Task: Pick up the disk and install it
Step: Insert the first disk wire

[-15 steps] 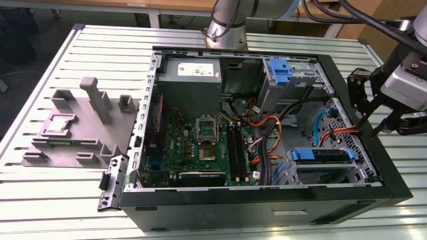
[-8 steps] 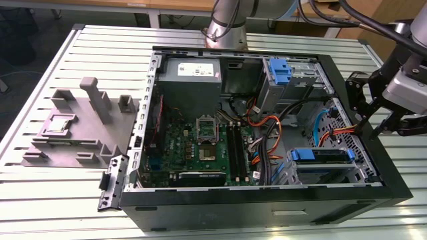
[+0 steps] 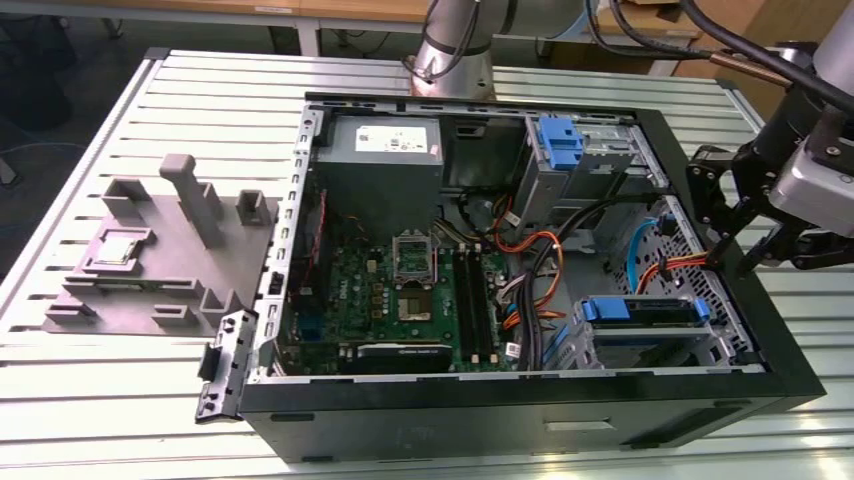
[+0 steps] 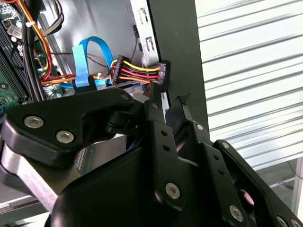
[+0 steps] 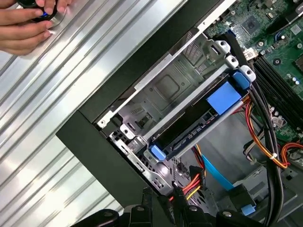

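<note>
Gripper (image 4: 166, 106): black, two-fingered, closest to both wrist cameras. Fingers set a little apart, nothing between them. It hangs over the case's side wall at the exterior view's right (image 3: 747, 255), tips just short of a power connector.

Power connector (image 4: 142, 73): black plug on red, yellow and black wires, lying loose inside the case beside a flat blue data cable (image 4: 85, 61).

Disk (image 5: 222, 100): drive in its bright blue bracket, seated in the metal drive cage (image 5: 165, 90) against the case wall. In the exterior view it sits low in the case toward the right (image 3: 641, 310), near the gripper but not touching it.

Computer case (image 3: 521, 405): black tower lying open on its side, green motherboard (image 3: 400, 290) in the middle.

Grey metal box (image 3: 380, 150): at the far corner, white sticker on top.

Second blue bracket (image 3: 561, 140): in the far bay.

Grey fixture (image 3: 147, 250): beside the case at the exterior view's left, on the slatted table (image 3: 120, 400).

Person's hand (image 5: 23, 23): resting on the table outside the case, fingers pinching a small dark item.
</note>
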Robot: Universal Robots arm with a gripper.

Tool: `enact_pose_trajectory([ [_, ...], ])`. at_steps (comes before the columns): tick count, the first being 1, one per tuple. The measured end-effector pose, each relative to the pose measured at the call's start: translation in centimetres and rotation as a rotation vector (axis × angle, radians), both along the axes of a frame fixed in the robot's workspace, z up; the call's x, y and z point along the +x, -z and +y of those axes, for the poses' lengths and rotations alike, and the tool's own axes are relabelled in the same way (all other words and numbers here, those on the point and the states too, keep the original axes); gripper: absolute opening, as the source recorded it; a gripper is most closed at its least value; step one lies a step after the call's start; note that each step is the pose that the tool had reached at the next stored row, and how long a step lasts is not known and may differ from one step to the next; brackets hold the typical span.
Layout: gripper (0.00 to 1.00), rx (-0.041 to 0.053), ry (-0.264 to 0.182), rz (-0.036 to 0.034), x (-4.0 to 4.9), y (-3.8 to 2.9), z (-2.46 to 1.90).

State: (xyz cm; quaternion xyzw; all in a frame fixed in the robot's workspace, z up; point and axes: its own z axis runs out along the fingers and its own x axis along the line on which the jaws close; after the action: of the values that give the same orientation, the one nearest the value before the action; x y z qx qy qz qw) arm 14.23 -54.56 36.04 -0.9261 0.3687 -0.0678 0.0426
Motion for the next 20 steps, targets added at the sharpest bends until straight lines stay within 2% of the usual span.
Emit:
enact_pose_trajectory([
  [5,0.31,-0.0032,-0.008,-0.0073,-0.35,0.09,0.41],
  [9,0.31,-0.0039,-0.053,-0.0132,-0.35,0.14,0.42],
  [12,0.31,-0.005,-0.089,-0.0222,-0.36,0.19,0.42],
  [15,0.31,-0.0085,-0.119,-0.0378,-0.35,0.27,0.42],
  [17,0.31,-0.0101,-0.141,-0.0456,-0.35,0.36,0.42],
  [20,0.31,-0.0097,-0.174,-0.0493,-0.35,0.55,0.43],
])
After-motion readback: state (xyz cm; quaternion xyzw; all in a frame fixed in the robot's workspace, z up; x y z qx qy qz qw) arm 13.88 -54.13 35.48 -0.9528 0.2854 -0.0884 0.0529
